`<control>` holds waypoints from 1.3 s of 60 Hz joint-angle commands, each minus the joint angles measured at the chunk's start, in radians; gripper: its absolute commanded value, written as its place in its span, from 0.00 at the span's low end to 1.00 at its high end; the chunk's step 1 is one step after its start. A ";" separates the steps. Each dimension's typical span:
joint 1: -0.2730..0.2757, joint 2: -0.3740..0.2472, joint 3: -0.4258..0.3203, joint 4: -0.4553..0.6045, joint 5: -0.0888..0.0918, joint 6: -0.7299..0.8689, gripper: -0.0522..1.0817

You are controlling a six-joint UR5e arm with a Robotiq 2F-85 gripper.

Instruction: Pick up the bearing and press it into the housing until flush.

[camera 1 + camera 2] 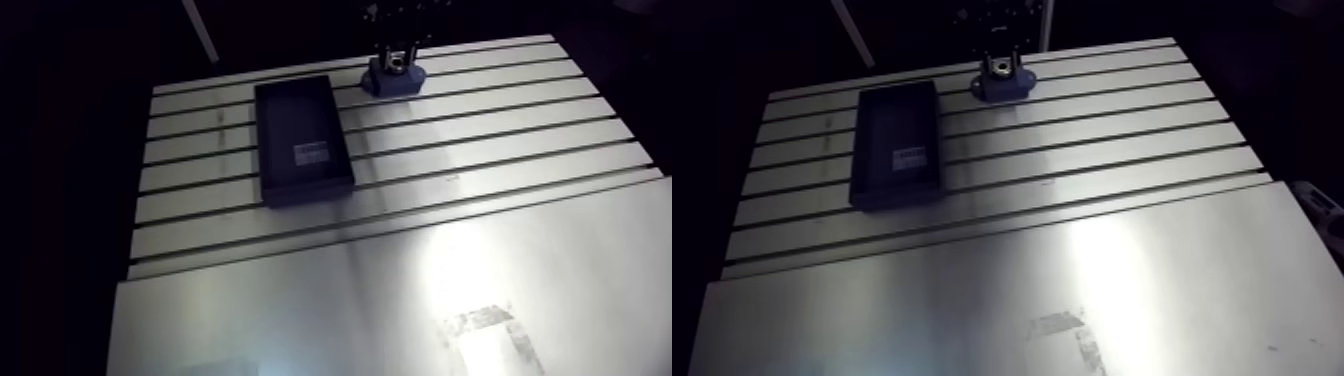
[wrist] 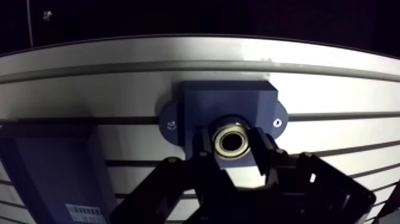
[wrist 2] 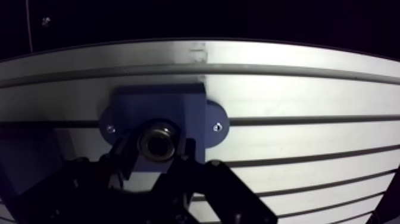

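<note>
Black fingers (image 2: 205, 156) of the pincer (image 2: 230, 148) rise closest in the wrist view, and they are clamped on the bearing (image 2: 230, 140), one tip pressed against each side of its pale metal ring. The ring's open bore faces up between the tips. Directly under the pincer, the bearing sits at the round opening of the blue housing (image 2: 226, 104); from where I stand I cannot tell whether it is fully down and flush.

The housing lies flat on the slotted table (image 2: 333, 95), with a rounded ear on either side of the pincer, each holding a small screw (image 2: 277, 121). Off to one side of the pincer, well apart from the housing, a shallow black tray (image 1: 303, 140) rests across the slots, a white label (image 1: 312, 153) inside it. Farthest from the pincer, a smooth plate (image 1: 300, 310) shows a scuffed patch (image 1: 490, 325).
</note>
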 commanded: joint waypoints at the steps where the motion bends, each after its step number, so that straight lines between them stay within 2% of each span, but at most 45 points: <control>1: -0.001 -0.001 0.000 0.000 0.000 -0.001 0.63; 78: -0.002 0.002 0.003 -0.002 0.001 0.002 0.63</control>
